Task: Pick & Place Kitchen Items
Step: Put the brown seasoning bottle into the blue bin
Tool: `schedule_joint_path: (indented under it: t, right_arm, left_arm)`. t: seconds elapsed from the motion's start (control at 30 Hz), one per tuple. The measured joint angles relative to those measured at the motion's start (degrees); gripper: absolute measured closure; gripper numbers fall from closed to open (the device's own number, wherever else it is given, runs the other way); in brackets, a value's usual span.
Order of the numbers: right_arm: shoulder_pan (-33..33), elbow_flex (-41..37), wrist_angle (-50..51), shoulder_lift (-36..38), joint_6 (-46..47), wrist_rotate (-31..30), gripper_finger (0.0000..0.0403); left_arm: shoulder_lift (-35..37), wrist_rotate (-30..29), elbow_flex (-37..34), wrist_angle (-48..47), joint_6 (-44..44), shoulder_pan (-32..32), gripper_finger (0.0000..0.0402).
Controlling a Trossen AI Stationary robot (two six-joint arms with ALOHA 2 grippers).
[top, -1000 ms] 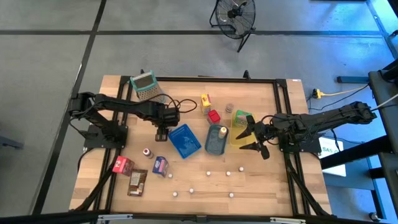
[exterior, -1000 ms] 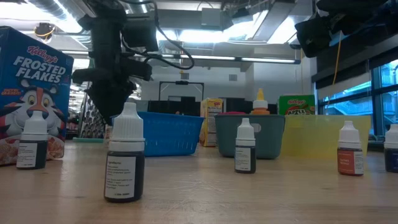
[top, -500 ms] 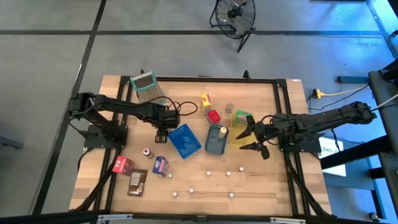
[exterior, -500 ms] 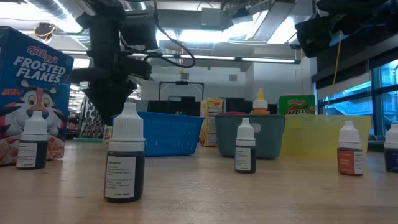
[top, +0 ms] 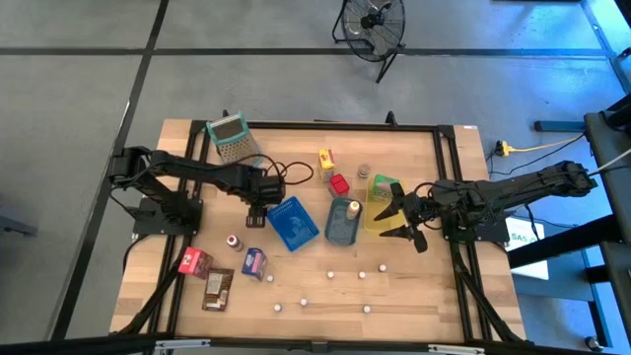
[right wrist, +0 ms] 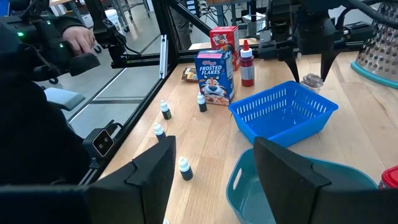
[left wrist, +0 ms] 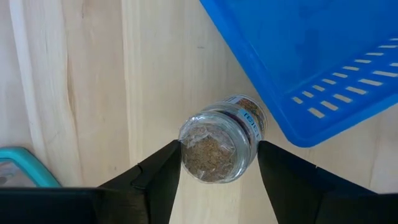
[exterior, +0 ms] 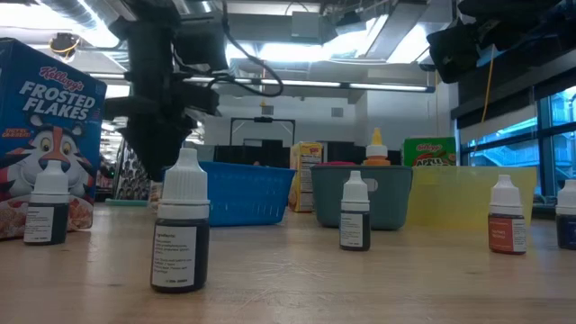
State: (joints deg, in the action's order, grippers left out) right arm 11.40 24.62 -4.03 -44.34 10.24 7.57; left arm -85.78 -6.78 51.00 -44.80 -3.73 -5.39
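Note:
A small glass spice jar [left wrist: 219, 148] stands on the table against the blue basket's [top: 293, 222] left edge. My left gripper [left wrist: 219, 171] points down over it, open, with one finger on each side of the jar [right wrist: 311, 79]. My right gripper [top: 399, 219] hovers open at the yellow tray's [top: 380, 219] right side and holds nothing [right wrist: 214, 186]. An orange-capped bottle [top: 353, 209] sits in the teal tray [top: 341, 225]. A yellow box [top: 326, 161] and a red item [top: 339, 183] stand beyond the trays, and a green box [top: 383, 185] stands in the yellow tray.
A grater [top: 230, 137] stands at the far left corner. A red packet [top: 193, 261], a brown packet [top: 218, 287], a purple box [top: 254, 262] and a small bottle [top: 234, 241] lie near left. Several white-capped dropper bottles [exterior: 181, 225] dot the near side. A person's hand [right wrist: 79, 38] shows beyond the table.

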Motion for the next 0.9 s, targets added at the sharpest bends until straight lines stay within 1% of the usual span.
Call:
schedule_joint_path:
  t: [0.2, 0.47, 0.63, 0.9]
  right_arm:
    - [0.0, 0.0, 0.0, 0.0, 0.0, 0.0, 0.0186]
    - [0.0, 0.0, 0.0, 0.0, 0.0, 0.0, 0.0186]
    - [0.0, 0.0, 0.0, 0.0, 0.0, 0.0, 0.0186]
    - [0.0, 0.0, 0.0, 0.0, 0.0, 0.0, 0.0186]
  left_arm:
    - [0.0, -1.1, 0.0, -0.1, 0.0, 1.5, 0.0194]
    - [0.0, -1.1, 0.0, -0.1, 0.5, 1.7, 0.0194]
    - [0.0, -2.2, 0.0, -0.4, 0.6, 2.0, 0.0194]
    - [0.0, -1.5, 0.0, -0.2, 1.1, 2.1, 0.0194]
